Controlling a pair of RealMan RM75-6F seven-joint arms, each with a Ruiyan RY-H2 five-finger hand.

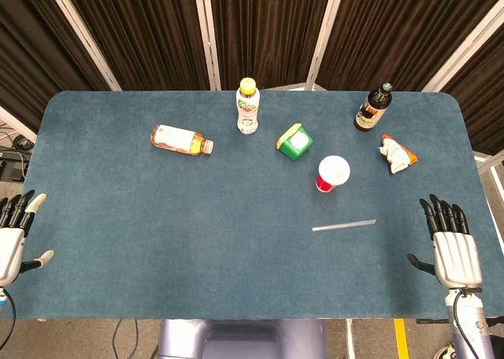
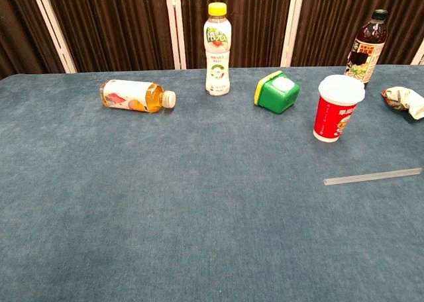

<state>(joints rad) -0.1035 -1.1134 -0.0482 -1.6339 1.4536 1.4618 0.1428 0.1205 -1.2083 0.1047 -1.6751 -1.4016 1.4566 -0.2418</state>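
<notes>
My left hand (image 1: 14,233) hovers at the table's front left edge, fingers spread, holding nothing. My right hand (image 1: 450,246) sits at the front right corner, also flat and empty. Nearest the right hand lies a clear straw (image 1: 344,225) (image 2: 373,176). Behind it stands a red paper cup with a white lid (image 1: 332,173) (image 2: 338,109). An orange juice bottle (image 1: 181,139) (image 2: 136,95) lies on its side at the left. A yellow-capped bottle (image 1: 248,106) (image 2: 217,49) stands upright at the back. Neither hand shows in the chest view.
A green and yellow box (image 1: 294,141) (image 2: 276,91) lies tipped by the cup. A dark bottle (image 1: 372,108) (image 2: 365,47) stands at the back right, a crumpled wrapper (image 1: 395,154) (image 2: 405,100) beside it. The blue table (image 1: 197,233) ends at dark curtains.
</notes>
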